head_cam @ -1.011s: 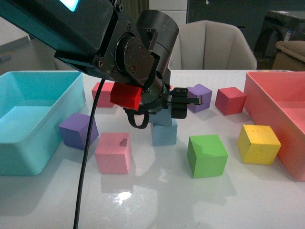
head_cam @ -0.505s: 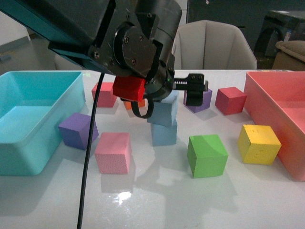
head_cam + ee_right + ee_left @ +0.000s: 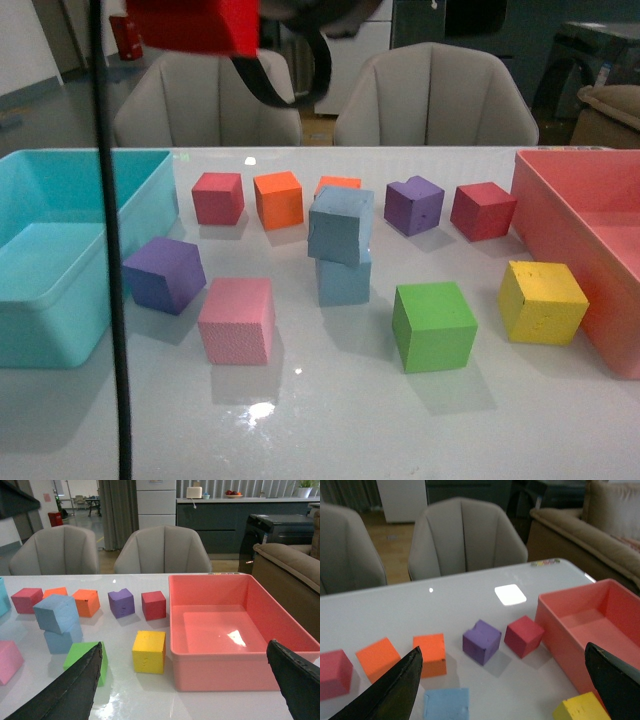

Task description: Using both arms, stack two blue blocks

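Risk 1: upper blue block sits twisted and tilted on the lower blue block, overhanging toward 9 o'clock. My read: a bump to the bench or any brush from an arm could tip it off.
Risk 2: left arm hangs high at 11–12 o'clock in the front view, its black cable dropping down the frame at 9 o'clock. A swinging cable could drag across the purple cube or pink cube; it looks well apart from the stack, so lower odds there.
Risk 3: a re-grasp to square up the top block could knock it over, since neighbours are near: orange cube at 11 o'clock of the stack, a second orange cube just behind it at 12.
Stack location: bench centre; green cube at 4 o'clock, purple notched cube at 1 o'clock.
Block look: pale dusty blue, matte foam, faces slightly scuffed, edges soft. Top one shows rotated in the right wrist view too, resting on the lower one.
Left claw: both fingers spread wide at the frame edges, nothing between them; only the top block's face shows below.
Right claw: spread wide, holding nothing, well apart from the stack, short of the yellow cube and red bin, pointing toward them.
Task status: judged stacked, alignment poor.
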### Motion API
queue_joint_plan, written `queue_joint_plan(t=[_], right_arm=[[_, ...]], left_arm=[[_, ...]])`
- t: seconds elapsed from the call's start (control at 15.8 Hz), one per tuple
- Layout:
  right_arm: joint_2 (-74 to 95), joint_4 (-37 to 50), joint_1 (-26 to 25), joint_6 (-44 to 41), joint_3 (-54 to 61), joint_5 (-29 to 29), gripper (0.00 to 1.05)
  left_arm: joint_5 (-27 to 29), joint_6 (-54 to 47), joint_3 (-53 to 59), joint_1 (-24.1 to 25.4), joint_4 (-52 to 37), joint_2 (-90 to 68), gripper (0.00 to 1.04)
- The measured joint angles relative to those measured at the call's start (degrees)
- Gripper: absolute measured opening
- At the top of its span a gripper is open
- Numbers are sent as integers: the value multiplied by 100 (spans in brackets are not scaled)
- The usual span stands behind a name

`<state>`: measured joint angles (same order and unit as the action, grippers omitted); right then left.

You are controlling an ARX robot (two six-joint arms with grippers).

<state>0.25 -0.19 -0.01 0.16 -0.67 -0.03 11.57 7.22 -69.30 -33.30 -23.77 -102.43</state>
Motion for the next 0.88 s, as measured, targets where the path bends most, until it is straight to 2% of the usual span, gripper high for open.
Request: queue_joint_plan(t=[0.25,0.32,0.38,0.44,0.57,0.63,0.76,0.88], right_arm=[[0,0,0,0,0,0,98],[0,-2,0,0,0,0,98],[0,-2,0,0,0,0,98],[0,-2,0,0,0,4,98],[0,0,0,0,0,2,98],[0,0,0,0,0,0,98],[0,0,0,0,0,0,98],[0,0,0,0,0,2,98]], left_arm=[[299,-374,1005,13,-341,1499,98],[623,-531,1335,0,-260,1980,96],[1445,-612,1937,74,-125,2671,82],[1587,-623,2605,343,-173,3322,71],[1451,-621,3449,881,-463,4159,53],[1193,-621,3945,1113,-575,4546,40],[820,-623,4524,1351,-629,4828,24],[424,-625,5160,1773,-704,5327,2]])
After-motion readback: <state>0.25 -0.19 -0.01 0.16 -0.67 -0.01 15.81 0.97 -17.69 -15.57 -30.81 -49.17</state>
